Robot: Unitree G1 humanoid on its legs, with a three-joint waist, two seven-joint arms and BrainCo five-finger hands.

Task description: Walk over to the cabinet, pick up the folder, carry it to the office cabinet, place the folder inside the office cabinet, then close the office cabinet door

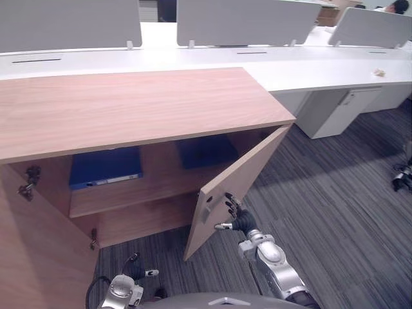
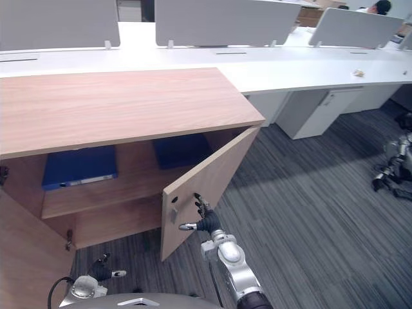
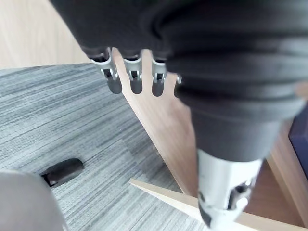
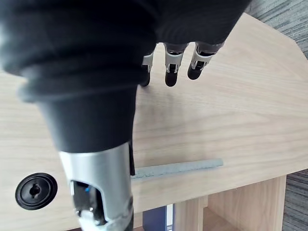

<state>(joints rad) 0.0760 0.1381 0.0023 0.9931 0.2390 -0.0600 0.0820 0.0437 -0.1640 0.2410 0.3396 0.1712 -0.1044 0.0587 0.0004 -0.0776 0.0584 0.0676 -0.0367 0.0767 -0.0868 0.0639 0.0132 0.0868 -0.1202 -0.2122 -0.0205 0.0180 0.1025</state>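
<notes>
With the folder [image 1: 105,166] shelved, door-closing is in hand: the right hand [image 1: 239,219], fingers straight at the door [image 1: 241,174], must push it; the left hand [image 3: 131,82] hangs relaxed.

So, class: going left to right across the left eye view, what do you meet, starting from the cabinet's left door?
left door → blue folder → darker blue folder → right door → white drawer unit

COUNT | blue folders [image 1: 105,166] [image 1: 206,151]: two | wooden cabinet [image 1: 129,106]: one | open cabinet doors [image 1: 32,244] [image 1: 239,183]: two | robot hands [image 3: 136,82] [image 1: 238,217]: two | divider panels [image 1: 64,22] [image 1: 248,19] [image 1: 370,26] on the table [image 1: 309,67]: three
</notes>
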